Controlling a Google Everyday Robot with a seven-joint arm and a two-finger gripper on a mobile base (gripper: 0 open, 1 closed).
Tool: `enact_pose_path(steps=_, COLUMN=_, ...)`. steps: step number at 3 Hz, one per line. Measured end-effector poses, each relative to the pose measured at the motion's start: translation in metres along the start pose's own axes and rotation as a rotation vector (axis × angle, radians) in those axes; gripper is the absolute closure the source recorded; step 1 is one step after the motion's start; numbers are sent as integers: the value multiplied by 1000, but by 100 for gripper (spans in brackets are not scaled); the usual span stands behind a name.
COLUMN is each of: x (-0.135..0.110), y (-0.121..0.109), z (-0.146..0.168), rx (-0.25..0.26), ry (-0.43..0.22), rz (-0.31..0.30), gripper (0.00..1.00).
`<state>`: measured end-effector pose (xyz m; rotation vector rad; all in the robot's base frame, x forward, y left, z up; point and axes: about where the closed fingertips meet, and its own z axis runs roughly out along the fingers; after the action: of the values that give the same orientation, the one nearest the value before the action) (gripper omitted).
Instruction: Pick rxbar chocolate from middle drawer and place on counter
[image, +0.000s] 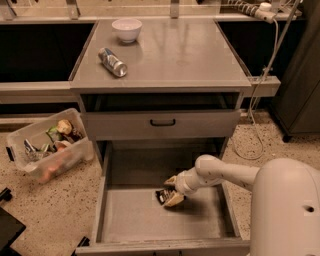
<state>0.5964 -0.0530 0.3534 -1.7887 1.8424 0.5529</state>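
The gripper (172, 190) sat low inside the open drawer (125, 220), right of its centre, with its fingers spread. The bar (161, 195) lay on the drawer floor near the middle, against the lower fingertip. On the counter (175, 55) above the drawer were a can (112, 62) and a bowl (126, 29).

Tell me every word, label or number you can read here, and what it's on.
None can be read.
On the rxbar chocolate, at the gripper in the middle drawer: lettering too blurred.
On the silver can on the counter: label too blurred.
On the packets in the plastic bin: too small.
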Motion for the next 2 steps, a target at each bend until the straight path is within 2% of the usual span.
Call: enact_pose_path(steps=2, x=0, y=0, z=0, rx=0, ry=0, rz=0, gripper=89)
